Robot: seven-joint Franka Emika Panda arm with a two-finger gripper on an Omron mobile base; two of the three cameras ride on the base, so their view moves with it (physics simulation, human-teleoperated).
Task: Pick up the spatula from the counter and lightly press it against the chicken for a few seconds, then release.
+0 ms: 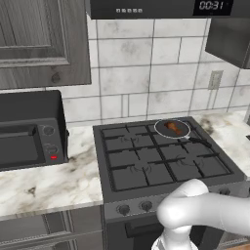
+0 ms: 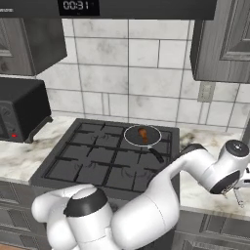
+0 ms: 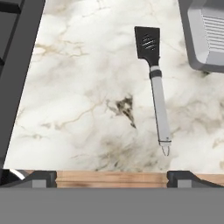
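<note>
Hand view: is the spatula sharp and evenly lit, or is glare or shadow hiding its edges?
Hand view: spatula sharp, evenly lit, no glare or hard shadow, edges clear against the pale counter. Left base view: chicken small and soft-edged. Right base view: same, slightly blurred.

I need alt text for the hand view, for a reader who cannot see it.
A spatula with a black slotted head and a grey handle lies flat on the marble counter, untouched. The open hand hangs above the counter, and the dark stove edge runs along the left.
</note>
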